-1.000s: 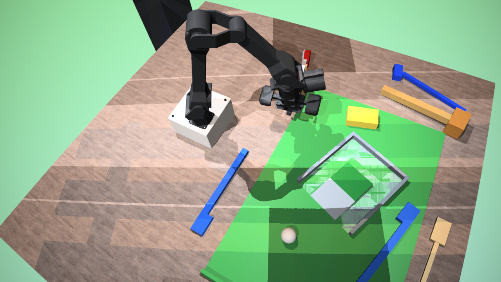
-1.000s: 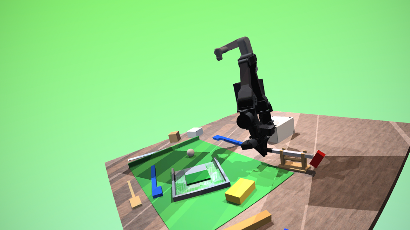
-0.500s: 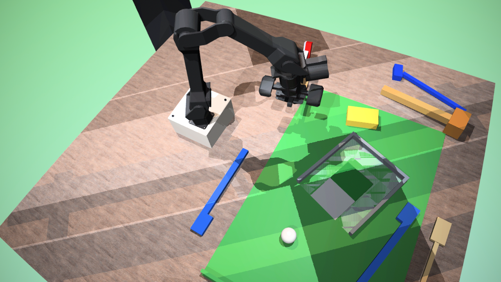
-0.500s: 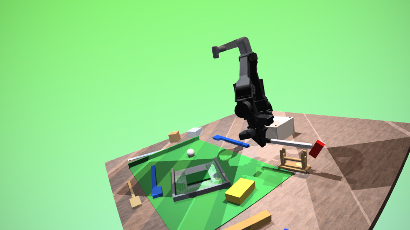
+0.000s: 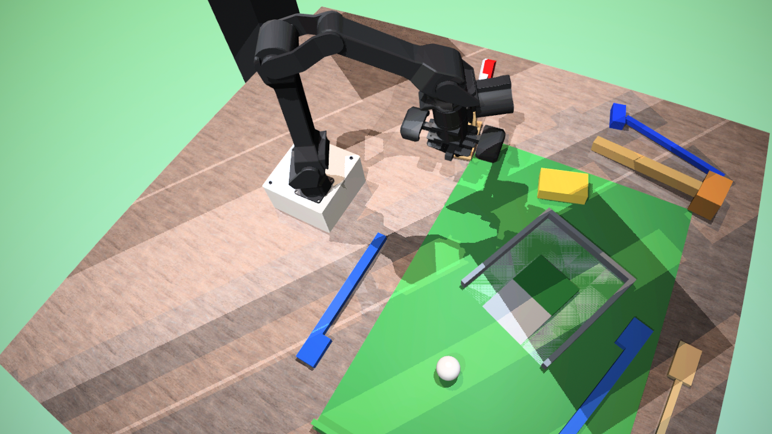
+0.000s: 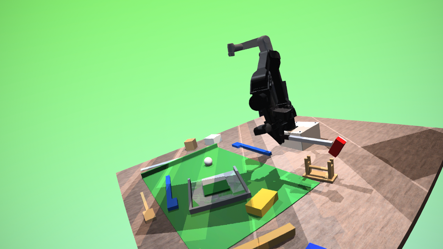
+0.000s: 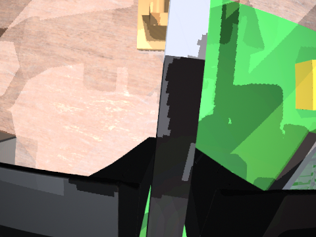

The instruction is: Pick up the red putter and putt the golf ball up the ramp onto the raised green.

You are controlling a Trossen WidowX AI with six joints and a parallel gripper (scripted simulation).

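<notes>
My gripper (image 5: 451, 149) (image 6: 280, 140) (image 7: 165, 146) is shut on the dark grip of the red putter (image 5: 488, 68) (image 6: 337, 147) (image 7: 187, 29). Its pale shaft is tilted, with the red head out past the wooden stand (image 6: 331, 178) (image 7: 141, 39). In the exterior view the shaft hangs above the stand's posts. The white golf ball (image 5: 447, 368) (image 6: 208, 161) rests on the green mat (image 5: 377, 377) (image 6: 201, 233), in front of the pale ramp (image 5: 502, 317). The ramp leads to the raised green (image 5: 545, 283) (image 6: 216, 187). The fingertips are partly hidden in the top view.
Grey walls (image 5: 588, 322) (image 6: 220, 204) enclose three sides around the raised green. A yellow block (image 5: 563, 184) (image 6: 261, 202) (image 7: 304, 85) sits between them and the stand. Blue putters (image 5: 345, 291) (image 5: 607, 377) lie left and right. An orange-headed mallet (image 5: 710, 194) lies beyond the mat.
</notes>
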